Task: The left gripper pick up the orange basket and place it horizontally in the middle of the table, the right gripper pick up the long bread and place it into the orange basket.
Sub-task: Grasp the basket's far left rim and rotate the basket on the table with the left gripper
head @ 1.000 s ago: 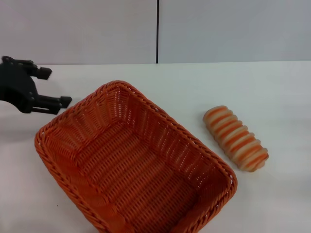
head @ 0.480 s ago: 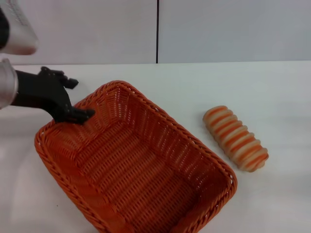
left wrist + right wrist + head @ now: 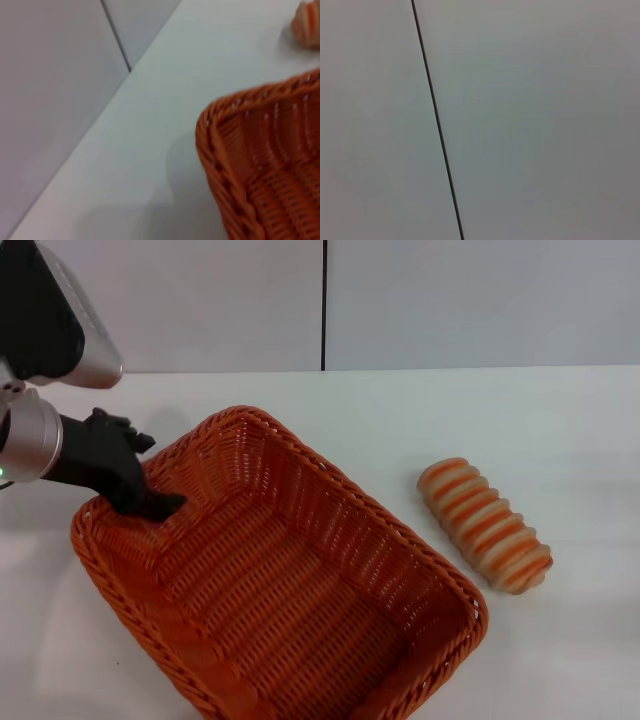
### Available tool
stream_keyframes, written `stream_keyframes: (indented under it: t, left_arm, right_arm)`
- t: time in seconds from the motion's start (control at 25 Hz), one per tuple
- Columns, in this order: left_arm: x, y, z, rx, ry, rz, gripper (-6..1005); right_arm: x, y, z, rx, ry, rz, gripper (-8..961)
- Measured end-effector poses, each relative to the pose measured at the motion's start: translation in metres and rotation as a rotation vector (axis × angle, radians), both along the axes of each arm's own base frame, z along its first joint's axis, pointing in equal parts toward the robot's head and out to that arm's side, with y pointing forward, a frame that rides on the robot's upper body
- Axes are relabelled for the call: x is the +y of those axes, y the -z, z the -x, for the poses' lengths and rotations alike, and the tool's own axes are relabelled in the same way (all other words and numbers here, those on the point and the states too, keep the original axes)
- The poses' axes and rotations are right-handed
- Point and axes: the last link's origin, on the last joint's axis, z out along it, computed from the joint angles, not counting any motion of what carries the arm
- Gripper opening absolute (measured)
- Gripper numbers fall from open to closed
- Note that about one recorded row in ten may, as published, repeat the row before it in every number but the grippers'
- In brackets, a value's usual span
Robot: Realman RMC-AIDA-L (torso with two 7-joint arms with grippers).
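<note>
The orange basket [image 3: 300, 580] lies diagonally on the white table [image 3: 560, 420], its long side running from far left to near right. My left gripper [image 3: 160, 472] is at the basket's far-left rim, open, with one finger inside the wall and the other outside above it. The long bread [image 3: 485, 525] lies on the table to the right of the basket, apart from it. The left wrist view shows a corner of the basket [image 3: 260, 165] and an end of the bread [image 3: 307, 22]. My right gripper is out of view.
A grey wall with a dark vertical seam [image 3: 324, 305] stands behind the table. The right wrist view shows only this wall and its seam [image 3: 437, 125]. White tabletop [image 3: 150, 150] stretches beyond the basket and around the bread.
The left arm has come in from the far left and lowered. Its gripper moved from beside the basket onto the far-left rim, one finger now dipping inside. Basket and bread stayed put.
</note>
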Motion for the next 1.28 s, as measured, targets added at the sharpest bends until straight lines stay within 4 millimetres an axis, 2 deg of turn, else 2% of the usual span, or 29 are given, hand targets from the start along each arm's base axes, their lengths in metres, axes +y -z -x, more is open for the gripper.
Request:
stream_keyframes:
  t: [0.44, 0.72, 1.08, 1.24, 1.28]
  left_arm:
    - [-0.002, 0.004, 0.004, 0.030, -0.021, 0.029, 704]
    - [-0.003, 0.005, 0.002, 0.019, -0.044, 0.020, 479]
    - [-0.002, 0.001, -0.003, -0.025, -0.137, -0.030, 250]
    - [-0.002, -0.002, -0.007, -0.058, -0.178, -0.068, 209]
    - [-0.001, -0.010, -0.011, -0.106, -0.246, -0.133, 199]
  right_arm:
    - [0.002, 0.002, -0.001, 0.005, 0.011, 0.011, 588]
    - [0.002, 0.002, -0.001, 0.007, 0.012, 0.012, 588]
    - [0.001, 0.004, -0.001, 0.012, 0.013, 0.013, 588]
    - [0.002, 0.003, -0.001, 0.011, 0.011, 0.013, 588]
    - [0.002, 0.003, -0.001, 0.011, 0.011, 0.013, 588]
